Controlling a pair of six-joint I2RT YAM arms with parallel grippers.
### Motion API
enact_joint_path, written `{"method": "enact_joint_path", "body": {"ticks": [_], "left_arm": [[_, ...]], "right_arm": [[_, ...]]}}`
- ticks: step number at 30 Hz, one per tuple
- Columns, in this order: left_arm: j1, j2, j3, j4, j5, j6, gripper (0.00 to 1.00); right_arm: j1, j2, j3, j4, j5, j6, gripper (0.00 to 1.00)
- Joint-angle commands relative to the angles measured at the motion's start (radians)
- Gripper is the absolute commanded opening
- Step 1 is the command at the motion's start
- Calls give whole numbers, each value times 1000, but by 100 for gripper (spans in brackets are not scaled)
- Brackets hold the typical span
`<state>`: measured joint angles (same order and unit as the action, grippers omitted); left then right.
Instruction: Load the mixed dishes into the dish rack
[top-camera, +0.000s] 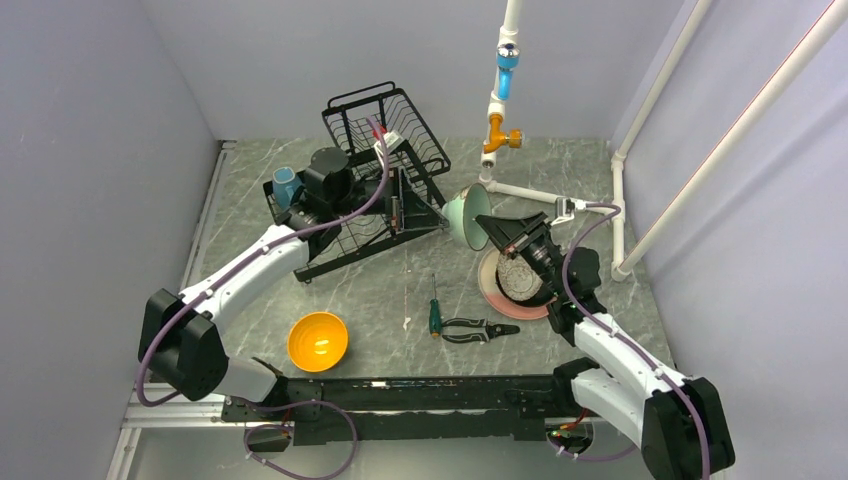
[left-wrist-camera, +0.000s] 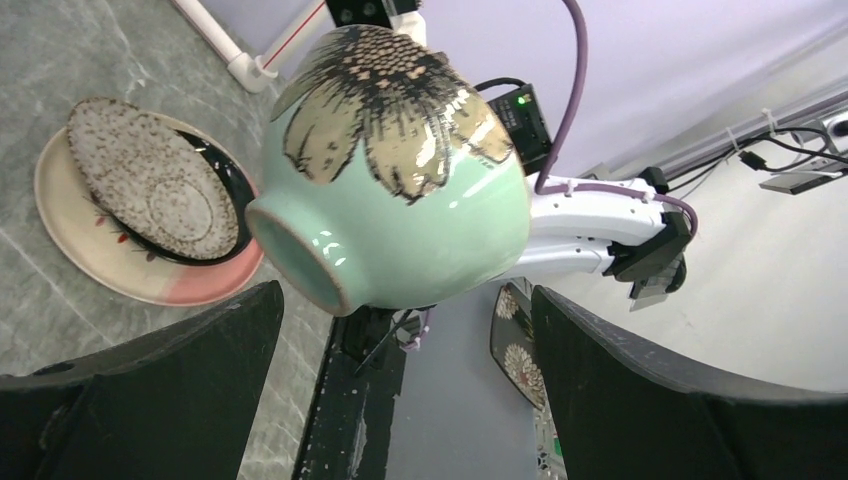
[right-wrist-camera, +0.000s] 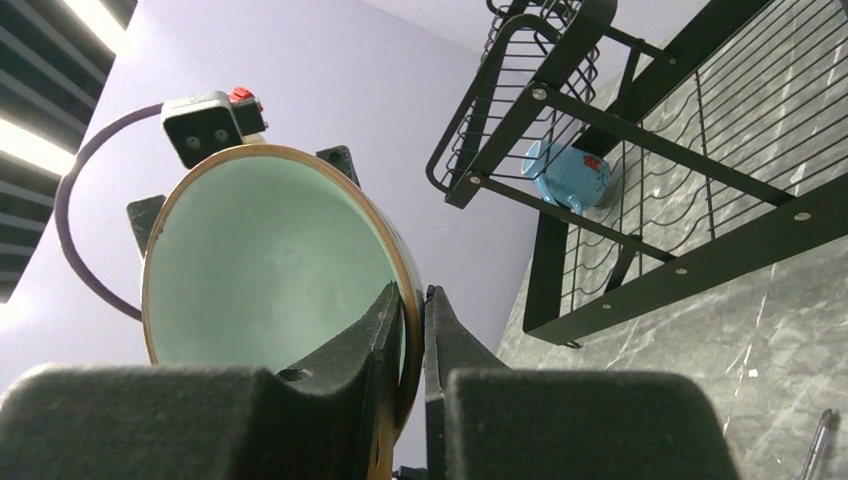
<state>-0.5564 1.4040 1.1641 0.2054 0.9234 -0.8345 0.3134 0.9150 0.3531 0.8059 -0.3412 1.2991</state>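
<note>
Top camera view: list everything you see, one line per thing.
rack: one, black wire, far left of the table
mug: one, blue, in the rack's left end
green bowl: one, mint, in the air right of the rack
orange bowl: one, near left
plate stack: three, speckled grey on black on pink-cream, right side
screwdriver: one, green handle, centre
pliers: one, black, right of the screwdriver
pipes: several, white with blue and orange fittings, far right
left gripper: open, pointed at the green bowl
right gripper: shut on the green bowl's rim
</note>
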Motion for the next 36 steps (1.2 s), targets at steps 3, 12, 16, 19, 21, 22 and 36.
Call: {"method": "enact_joint_path", "body": {"ticks": [3, 12, 16, 19, 21, 22, 36], "left_arm": [[-26, -9, -1, 116, 46, -39, 99], [-41, -29, -6, 86, 15, -15, 99], [-43, -44, 4, 56, 7, 5, 98], [-45, -45, 28, 5, 5, 40, 99], [-45, -45, 39, -35, -7, 64, 99], [-47, -46, 42, -50, -16, 79, 100], [-51, -58, 26, -6, -7, 66, 69]], "right_arm": [[16, 6, 12, 157, 14, -2, 0], [108, -54, 41, 0, 133, -202, 0], [149, -60, 49, -36, 182, -256, 0], [174, -60, 56, -56, 214, -289, 0], [186, -59, 58, -63, 228, -300, 0], [192, -59, 60, -65, 236, -307, 0], [257, -49, 72, -78, 301, -355, 0]]}}
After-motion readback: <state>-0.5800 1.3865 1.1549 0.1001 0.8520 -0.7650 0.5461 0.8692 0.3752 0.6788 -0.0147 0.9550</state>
